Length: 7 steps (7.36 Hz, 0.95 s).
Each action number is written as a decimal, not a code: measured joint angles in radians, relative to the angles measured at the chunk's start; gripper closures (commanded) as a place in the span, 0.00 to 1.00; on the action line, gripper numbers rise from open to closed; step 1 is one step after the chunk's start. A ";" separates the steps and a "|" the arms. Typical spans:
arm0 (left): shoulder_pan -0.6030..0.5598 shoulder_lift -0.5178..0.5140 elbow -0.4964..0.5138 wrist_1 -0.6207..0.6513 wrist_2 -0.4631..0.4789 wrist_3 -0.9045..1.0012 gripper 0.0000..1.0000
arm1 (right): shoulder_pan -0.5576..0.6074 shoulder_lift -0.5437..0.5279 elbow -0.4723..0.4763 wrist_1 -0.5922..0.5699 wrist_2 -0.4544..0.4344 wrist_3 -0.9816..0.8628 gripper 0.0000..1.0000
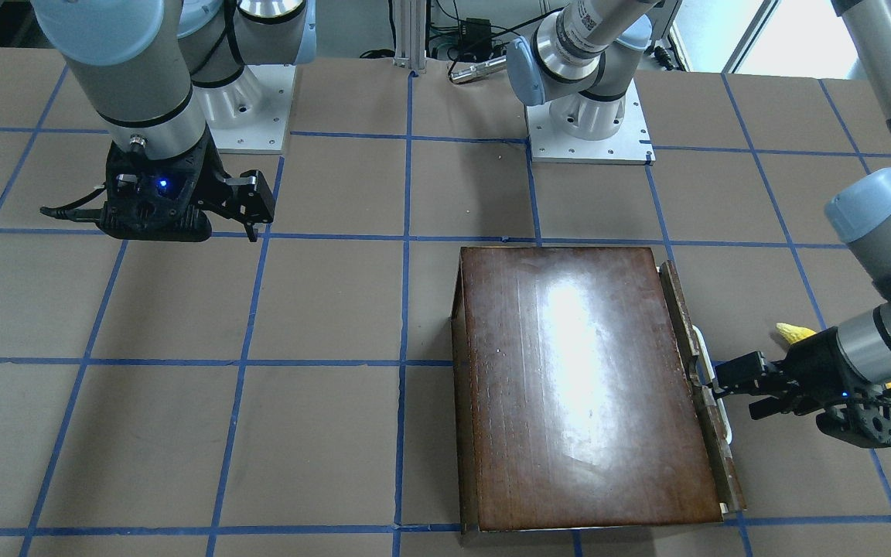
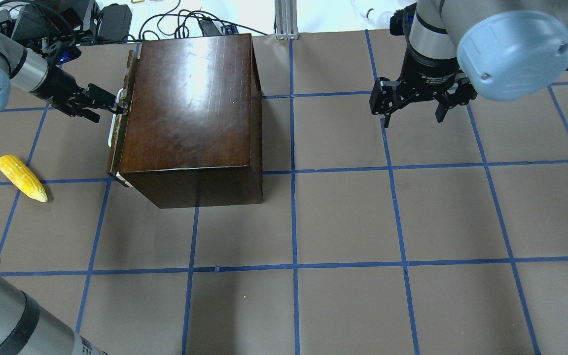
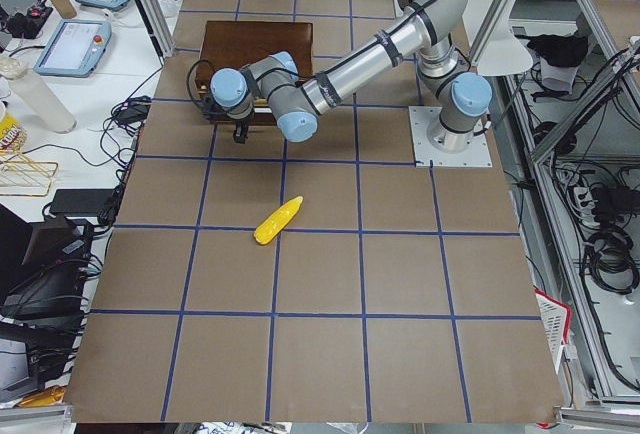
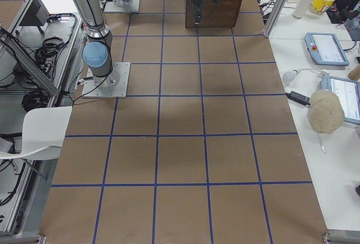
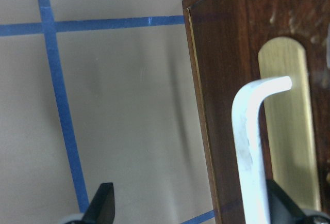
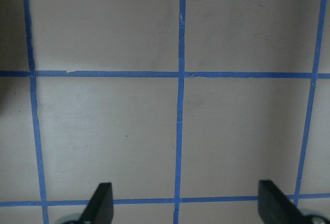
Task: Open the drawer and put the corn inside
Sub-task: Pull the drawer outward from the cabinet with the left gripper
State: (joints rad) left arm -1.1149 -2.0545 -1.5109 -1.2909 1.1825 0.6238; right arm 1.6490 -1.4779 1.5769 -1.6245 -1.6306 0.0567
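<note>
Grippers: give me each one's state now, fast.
Left gripper: open, fingers straddling the drawer handle, not clamped.
Right gripper: open, empty, above the table.

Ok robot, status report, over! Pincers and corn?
Left pincer open, straddling the white drawer handle; right pincer open, hovering. Dark-brown drawer front looks slightly open. Yellow toy corn cob lies loose, nothing blocking.

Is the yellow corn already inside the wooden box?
No, the corn lies on the table, apart from the wooden box.
</note>
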 measured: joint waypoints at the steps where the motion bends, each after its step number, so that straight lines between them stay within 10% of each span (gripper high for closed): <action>1: 0.009 0.000 0.000 -0.001 0.000 0.012 0.00 | 0.000 0.000 0.000 0.000 0.000 0.000 0.00; 7: 0.042 -0.002 0.000 0.000 0.003 0.062 0.00 | 0.000 0.000 0.000 0.000 0.000 0.000 0.00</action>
State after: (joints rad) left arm -1.0730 -2.0570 -1.5107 -1.2913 1.1852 0.6860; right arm 1.6490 -1.4775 1.5769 -1.6249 -1.6306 0.0568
